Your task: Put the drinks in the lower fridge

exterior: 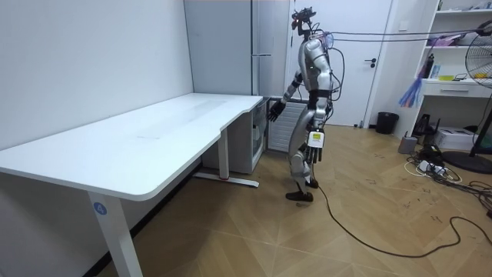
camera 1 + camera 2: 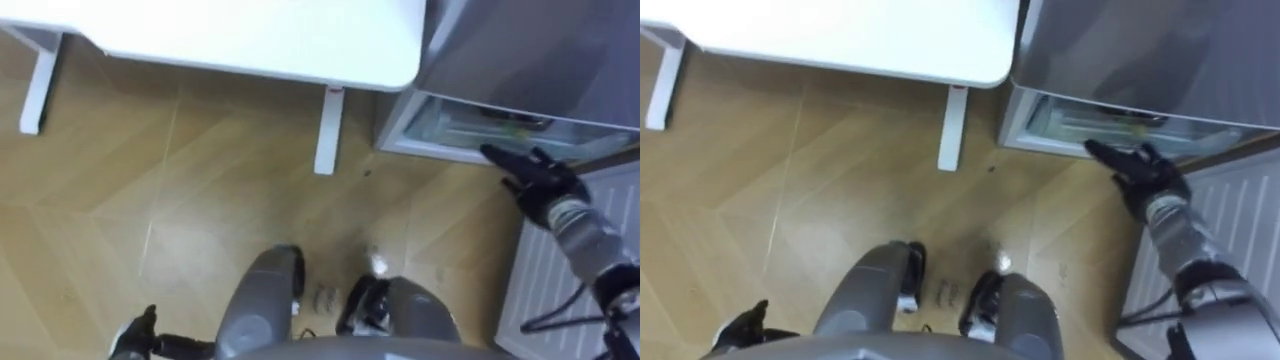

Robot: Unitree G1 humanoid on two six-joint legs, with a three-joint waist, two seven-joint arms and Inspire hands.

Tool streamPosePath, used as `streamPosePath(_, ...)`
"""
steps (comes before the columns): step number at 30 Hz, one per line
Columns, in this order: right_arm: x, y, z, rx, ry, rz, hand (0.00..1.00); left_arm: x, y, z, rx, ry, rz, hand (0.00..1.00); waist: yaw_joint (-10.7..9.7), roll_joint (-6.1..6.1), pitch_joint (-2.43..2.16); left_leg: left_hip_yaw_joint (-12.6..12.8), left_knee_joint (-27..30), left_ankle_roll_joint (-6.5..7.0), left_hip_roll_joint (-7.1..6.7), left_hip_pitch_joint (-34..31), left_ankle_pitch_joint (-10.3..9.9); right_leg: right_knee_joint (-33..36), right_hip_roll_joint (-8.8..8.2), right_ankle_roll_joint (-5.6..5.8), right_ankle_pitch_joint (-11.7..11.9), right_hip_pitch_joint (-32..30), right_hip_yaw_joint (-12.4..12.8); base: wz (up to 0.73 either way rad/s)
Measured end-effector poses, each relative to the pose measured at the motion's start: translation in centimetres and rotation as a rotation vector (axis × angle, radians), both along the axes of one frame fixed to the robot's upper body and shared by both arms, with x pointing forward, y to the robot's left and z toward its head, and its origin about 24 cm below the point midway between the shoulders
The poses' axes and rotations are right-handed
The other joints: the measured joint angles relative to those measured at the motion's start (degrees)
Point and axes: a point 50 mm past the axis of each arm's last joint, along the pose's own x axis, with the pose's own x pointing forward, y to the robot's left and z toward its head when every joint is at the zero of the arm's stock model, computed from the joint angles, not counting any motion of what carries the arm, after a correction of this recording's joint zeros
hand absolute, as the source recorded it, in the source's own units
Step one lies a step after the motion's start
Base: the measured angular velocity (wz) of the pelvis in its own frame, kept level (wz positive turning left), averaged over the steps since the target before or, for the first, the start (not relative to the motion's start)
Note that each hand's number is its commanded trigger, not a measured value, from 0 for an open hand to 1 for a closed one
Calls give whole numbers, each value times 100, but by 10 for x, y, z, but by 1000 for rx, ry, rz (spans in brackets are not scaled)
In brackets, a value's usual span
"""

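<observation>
- Now the right hand [image 2: 540,182] is held out with its fingers straight and spread wide, and nothing is held in it.
- Its fingertips [image 2: 492,153] are pointed at the lower fridge [image 2: 445,125], right by the bottom edge of the open part. Whether that edge is touched cannot be told.
- The left hand [image 1: 310,154] is hung low by the robot's leg with loose fingers pointed down, and nothing is held in it.
- The white fridge door [image 2: 560,275] is swung open just beside the right arm, and its ribbed inside is shown.
- Some dark and green shapes [image 2: 512,122] can be seen inside the lower fridge. They are too blurry, so whether they are drinks cannot be told.
- The grey upper door [image 2: 530,50] above the open part is shut.
- A white table [image 2: 250,35] is set just beside the fridge, and one table leg [image 2: 329,130] is stood on the wooden floor [image 2: 150,200] near the fridge corner.
- The robot is seen in the room view standing upright at the far end of the long table, turned toward the fridge.
- A white room door [image 1: 373,61], a small black bin [image 1: 387,121] and a white shelf [image 1: 461,85] are seen farther back, well apart from the fridge.
</observation>
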Motion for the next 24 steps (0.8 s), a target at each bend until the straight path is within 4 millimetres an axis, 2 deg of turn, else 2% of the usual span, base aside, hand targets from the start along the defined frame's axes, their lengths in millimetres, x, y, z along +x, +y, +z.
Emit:
streamPosePath(1, -5, 4, -5, -7, 19, 18, 0, 2, -3, -1, -5, -4, 1, 0, -80, 35, -37, 1, -131, 34, -17, 144, 19, -144, 14, 38, 45, 144, -3, 5)
streamPosePath(2, -12, 7, -10, -3, 37, 18, 0, 3, -5, -1, -7, -6, -8, 0, -118, 44, -49, 9, -328, 84, -27, 363, 53, -313, 20, 68, 105, 319, 16, 4)
streamPosePath(6, -27, 8, -17, -66, 93, 59, 0, 0, -7, -2, -1, -4, 6, 0, -115, 57, -92, 218, -731, 119, -31, 895, 103, -633, 49, 142, 205, 712, 207, -21)
streamPosePath(10, -31, 9, -11, -189, 76, 125, 0, -18, -10, -5, 20, 34, 25, 0, -318, -26, -141, 346, -1233, 121, -122, 1574, 170, -1033, 58, 200, 284, 1249, 306, -15)
streamPosePath(11, -30, 7, -6, -232, 59, 118, 0, -21, -12, -6, 21, 42, 34, 0, -432, -50, -157, 350, -1370, 114, -128, 1747, 202, -1217, 90, 217, 339, 1410, 311, -6)
streamPosePath(14, -27, 6, 11, -358, -6, 115, 0, -27, -11, -6, 29, 52, 53, 0, -574, -171, -205, 412, -1638, 99, -120, 2118, 223, -1547, 154, 239, 425, 1778, 342, -10)
streamPosePath(17, -33, 2, 19, -468, 3, 116, 0, -24, -11, -6, 36, 28, 96, 0, -656, -222, -212, 488, -1838, 93, -111, 2355, 228, -1739, 240, 264, 520, 1984, 417, -14)
streamPosePath(21, -36, 5, 28, -570, -17, 135, 0, -23, -15, -7, 30, 22, 105, 0, -739, -222, -199, 640, -2084, 104, -121, 2618, 235, -1744, 245, 285, 556, 2080, 618, -29)
streamPosePath(23, -31, 4, 46, -677, -67, 134, 0, -23, -13, -6, 44, 14, 97, 0, -832, -264, -172, 682, -2189, 106, -124, 2817, 238, -1880, 269, 306, 595, 2257, 690, -15)
streamPosePath(24, -32, 2, 48, -693, -64, 126, 0, -22, -11, -5, 49, 9, 99, 0, -857, -289, -154, 688, -2209, 105, -122, 2872, 238, -1944, 280, 312, 611, 2291, 716, -21)
